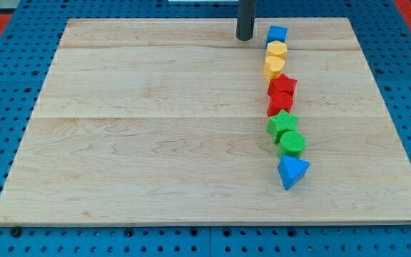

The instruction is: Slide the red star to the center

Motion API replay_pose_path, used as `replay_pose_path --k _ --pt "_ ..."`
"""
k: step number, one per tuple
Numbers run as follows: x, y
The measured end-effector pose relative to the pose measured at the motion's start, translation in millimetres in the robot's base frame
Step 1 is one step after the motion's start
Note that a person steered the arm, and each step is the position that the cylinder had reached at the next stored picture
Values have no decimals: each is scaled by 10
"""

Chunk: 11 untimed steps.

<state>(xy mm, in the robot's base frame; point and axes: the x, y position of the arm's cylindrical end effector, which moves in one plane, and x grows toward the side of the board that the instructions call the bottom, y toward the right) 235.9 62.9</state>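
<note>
Near the frame's top, the tip [245, 37] stands just left of the blue cube [277, 33]; the rod has no fingers. Right of centre, the red star [282, 85] sits untouched in the block column on the bench [155, 143], so the whole slide remains.

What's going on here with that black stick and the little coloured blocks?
A robot arm ends in a dark rod, and my tip rests near the top edge of the wooden board, just left of a blue block. The blocks form a column on the right: blue, two yellow, the red star with another red block, a green star, a green round block, a blue wedge-like block. The red star hasn't reached the center.
</note>
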Motion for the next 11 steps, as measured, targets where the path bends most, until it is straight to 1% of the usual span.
replay_pose_path --k 1,2,3,4,5,6,7,8,9,10,11 --pt "-206 22" --pt "-366 891" --pt "-287 1835" --pt "208 2282" --pt "822 2246" --pt "1308 1941" --pt "1502 1361" --pt "1466 553" --pt "1462 -489" --pt "1434 -926" --pt "1183 -144"
